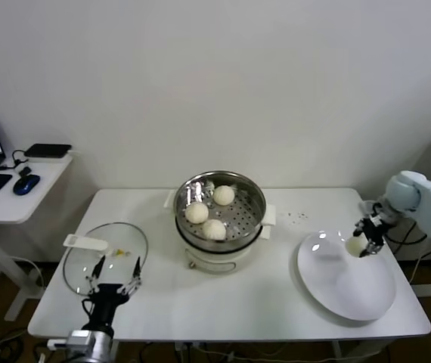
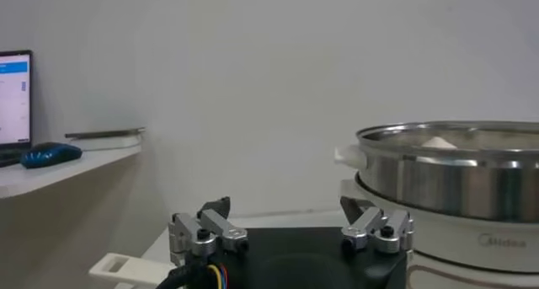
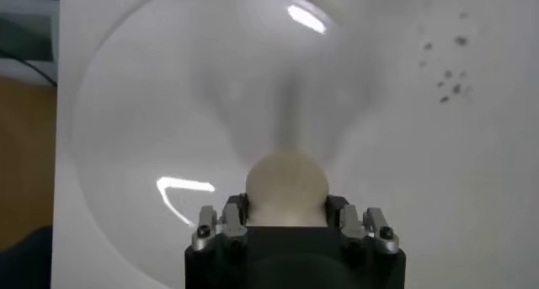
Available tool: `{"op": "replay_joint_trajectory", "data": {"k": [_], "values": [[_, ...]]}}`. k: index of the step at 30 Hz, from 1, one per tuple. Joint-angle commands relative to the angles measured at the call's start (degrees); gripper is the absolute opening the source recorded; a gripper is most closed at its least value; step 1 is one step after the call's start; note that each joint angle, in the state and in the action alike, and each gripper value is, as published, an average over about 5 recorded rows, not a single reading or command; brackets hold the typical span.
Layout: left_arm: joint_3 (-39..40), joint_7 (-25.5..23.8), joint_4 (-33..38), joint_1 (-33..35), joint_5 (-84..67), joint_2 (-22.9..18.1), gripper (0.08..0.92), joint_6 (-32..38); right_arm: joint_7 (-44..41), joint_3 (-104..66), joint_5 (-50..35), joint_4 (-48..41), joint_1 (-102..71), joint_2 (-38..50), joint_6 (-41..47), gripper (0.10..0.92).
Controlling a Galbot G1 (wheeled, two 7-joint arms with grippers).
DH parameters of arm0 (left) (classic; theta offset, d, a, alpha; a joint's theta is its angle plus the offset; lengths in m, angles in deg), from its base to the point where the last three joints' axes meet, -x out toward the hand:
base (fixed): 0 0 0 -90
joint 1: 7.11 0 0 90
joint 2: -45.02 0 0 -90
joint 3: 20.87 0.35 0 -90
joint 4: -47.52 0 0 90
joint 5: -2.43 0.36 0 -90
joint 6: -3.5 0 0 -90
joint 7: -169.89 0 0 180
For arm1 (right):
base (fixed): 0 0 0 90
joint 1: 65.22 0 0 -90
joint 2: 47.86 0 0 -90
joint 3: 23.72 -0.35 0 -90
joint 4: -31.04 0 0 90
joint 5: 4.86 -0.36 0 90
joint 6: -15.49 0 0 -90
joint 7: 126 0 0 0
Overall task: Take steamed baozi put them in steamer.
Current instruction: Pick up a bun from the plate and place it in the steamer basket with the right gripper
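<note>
Three steamed baozi [image 1: 213, 213] already in steamer [image 1: 255, 217] at table centre; fourth bun [image 1: 354, 245] clamped in right gripper [image 1: 364, 243] over plate [image 1: 359, 299] at 3 o'clock, transfer pending; left gripper [image 1: 115, 274] idle, spread, 8 o'clock.

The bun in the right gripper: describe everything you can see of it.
The bun is small, round, smooth and cream-white, like soft dough. The right gripper is shut on it from both sides, holding it over the white plate near the plate's far edge. Whether it touches the plate cannot be told. Nothing else touches it.
</note>
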Motion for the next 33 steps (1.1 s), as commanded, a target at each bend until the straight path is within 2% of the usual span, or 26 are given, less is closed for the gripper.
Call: {"op": "replay_joint_trajectory", "data": {"k": [1, 10, 13, 22, 33], "values": [[0.0, -0.2, 0.6, 0.2, 0.0, 0.1, 0.823, 0.1, 0.1, 24.3, -23.6, 1.4, 26.1, -8.3, 5.2, 0.594], [0.0, -0.3, 1.2, 0.4, -0.6, 0.2, 0.823, 0.4, 0.4, 37.2, -40.7, 2.4, 37.4, -18.4, 7.8, 0.594], [0.6, -0.3, 1.3, 0.1, -0.3, 0.1, 0.823, 0.3, 0.6, 39.2, -44.1, 2.6, 38.8, -21.9, 8.4, 0.594], [1.2, -0.3, 1.2, -0.1, -0.2, 0.2, 0.823, 0.7, 2.0, 38.9, -48.6, 1.4, 36.6, -30.8, 10.5, 0.594], [1.1, -0.3, 1.5, -0.2, -0.4, 0.5, 0.823, 0.6, 2.6, 38.0, -51.0, -6.5, 31.2, -41.4, 10.9, 0.595]]}}
